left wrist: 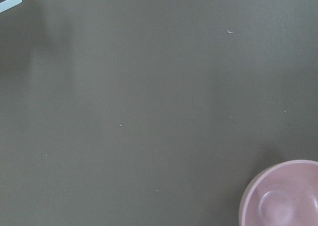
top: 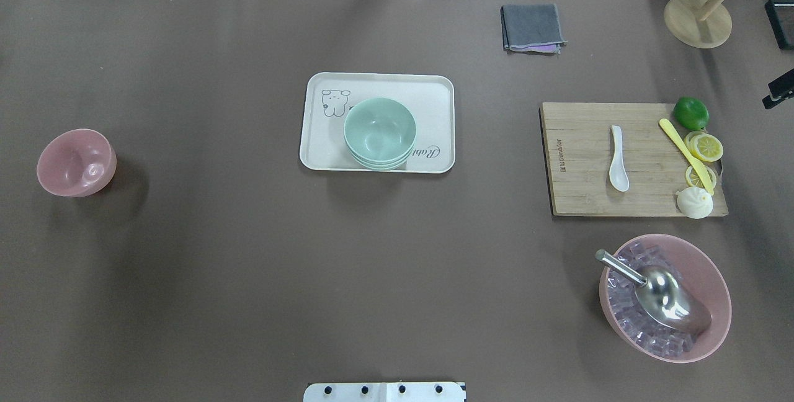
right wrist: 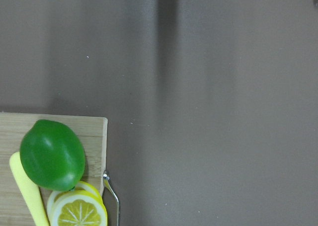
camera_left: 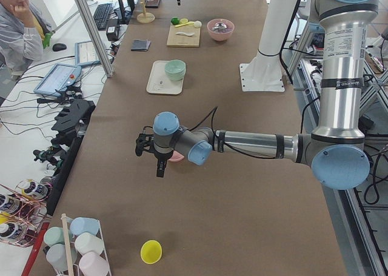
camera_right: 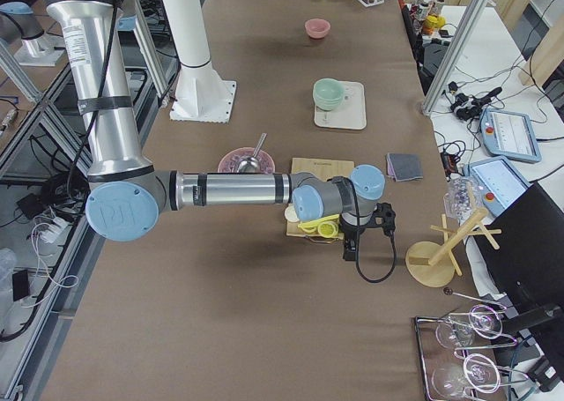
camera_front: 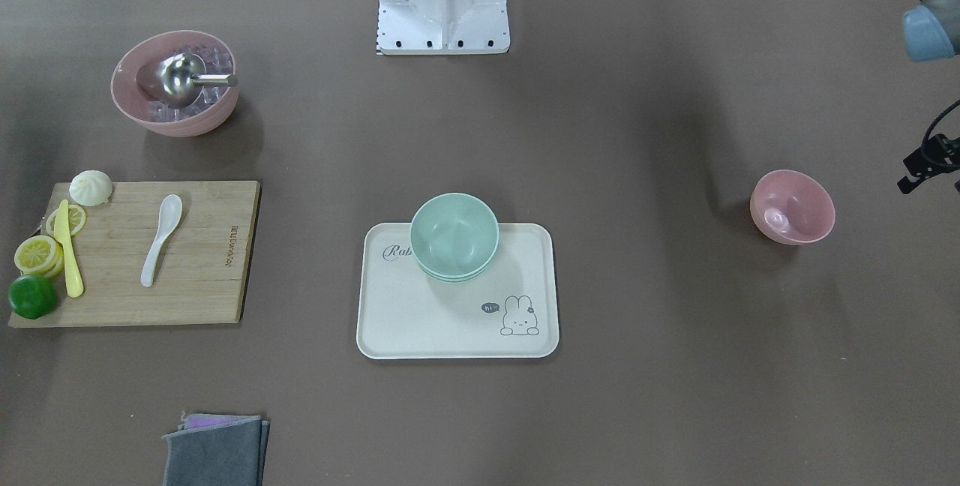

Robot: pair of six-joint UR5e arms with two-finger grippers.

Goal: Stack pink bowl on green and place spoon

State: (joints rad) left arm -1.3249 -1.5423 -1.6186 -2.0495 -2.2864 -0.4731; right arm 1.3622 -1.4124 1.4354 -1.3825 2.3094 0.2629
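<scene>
Two pink bowls risk a mix-up: the empty pink bowl (camera_front: 792, 207) near the left tool (camera_left: 159, 165) (whether it or the right tool (camera_right: 349, 248) is spread cannot be told) and the ice-filled bowl (camera_front: 175, 83).

Items outside the task.
Cutting board (top: 583, 185) bearing lime (top: 691, 113), lemon slices (top: 707, 146) and bun (top: 694, 203); ice-filled bowl (top: 713, 272) with metal scoop (top: 667, 293); folded grey cloth (top: 532, 26).

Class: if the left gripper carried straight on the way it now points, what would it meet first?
Probably the bare brown table, beside the small pink bowl rather than on it. The left gripper points down, though depth is unclear.
</scene>
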